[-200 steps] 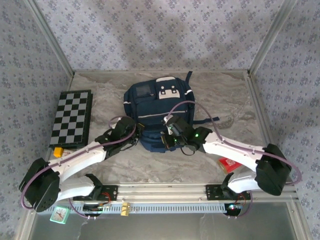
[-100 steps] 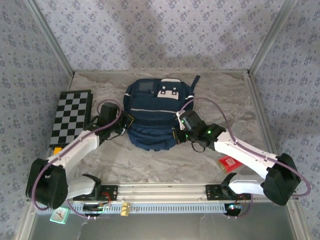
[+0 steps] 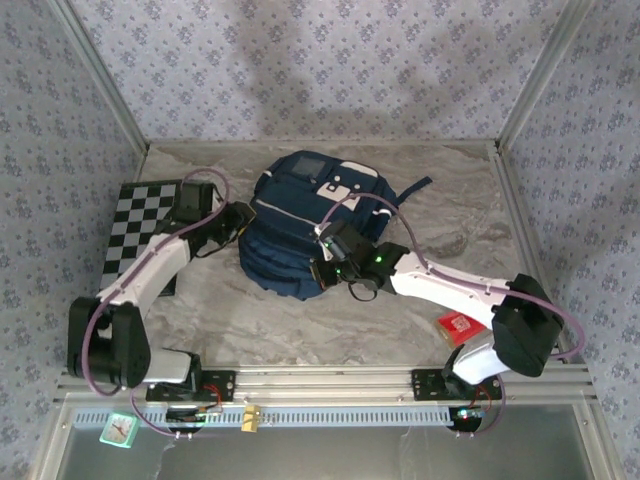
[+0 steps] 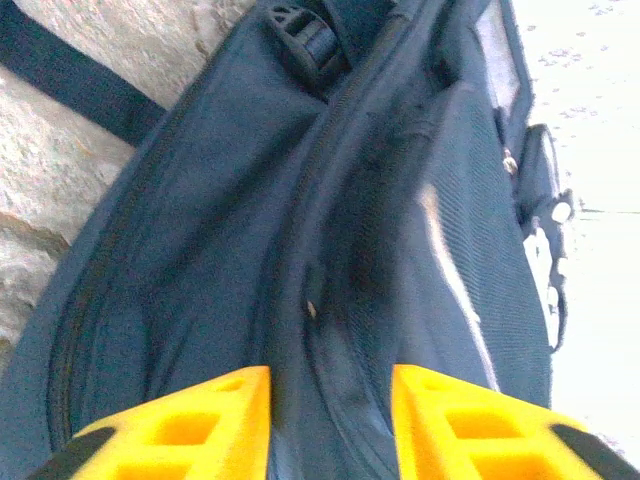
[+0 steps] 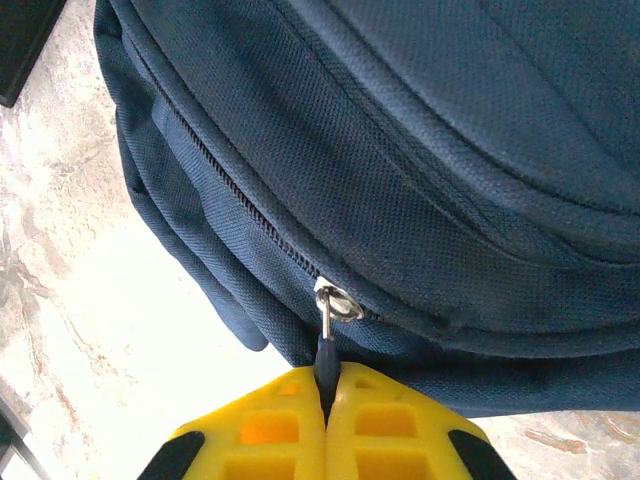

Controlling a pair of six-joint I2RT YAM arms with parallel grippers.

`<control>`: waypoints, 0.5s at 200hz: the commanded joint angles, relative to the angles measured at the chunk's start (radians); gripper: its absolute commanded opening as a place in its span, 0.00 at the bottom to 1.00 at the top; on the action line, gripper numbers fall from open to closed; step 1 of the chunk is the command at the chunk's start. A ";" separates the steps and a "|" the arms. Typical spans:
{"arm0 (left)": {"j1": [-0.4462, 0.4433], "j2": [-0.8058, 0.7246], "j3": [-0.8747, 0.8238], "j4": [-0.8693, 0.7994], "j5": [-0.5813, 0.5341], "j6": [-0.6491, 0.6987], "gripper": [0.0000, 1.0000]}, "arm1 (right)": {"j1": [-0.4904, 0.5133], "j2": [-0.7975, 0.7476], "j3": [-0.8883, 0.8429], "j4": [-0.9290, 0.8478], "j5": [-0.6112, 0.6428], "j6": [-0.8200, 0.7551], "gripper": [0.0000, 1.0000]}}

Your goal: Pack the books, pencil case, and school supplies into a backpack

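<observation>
no word, brand or number can be read. the red packet [image 3: 459, 325], well apart from the right gripper [image 3: 321, 271] whose jaws pinch the zipper pull [image 5: 327, 345], bears a white mark too small to make out; the backpack [image 3: 285, 250] patches beyond those jaws look blank.

Backpack [image 3: 290, 240] turned, slid left; left pincer [image 4: 330, 385] opened.

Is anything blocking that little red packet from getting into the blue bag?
Yes: the right arm lies across the gap between the red packet and the backpack, whose zipper looks shut; the right hand pinches its pull.
</observation>
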 commanded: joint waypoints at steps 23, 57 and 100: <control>-0.182 -0.294 -0.185 0.062 -0.097 -0.248 0.49 | 0.023 0.014 0.021 0.030 0.003 0.028 0.00; -0.319 -0.325 -0.301 0.178 -0.192 -0.487 0.50 | 0.030 0.021 0.026 0.031 0.001 0.021 0.00; -0.437 -0.199 -0.270 0.260 -0.264 -0.589 0.51 | 0.031 0.027 0.008 0.056 -0.016 0.035 0.00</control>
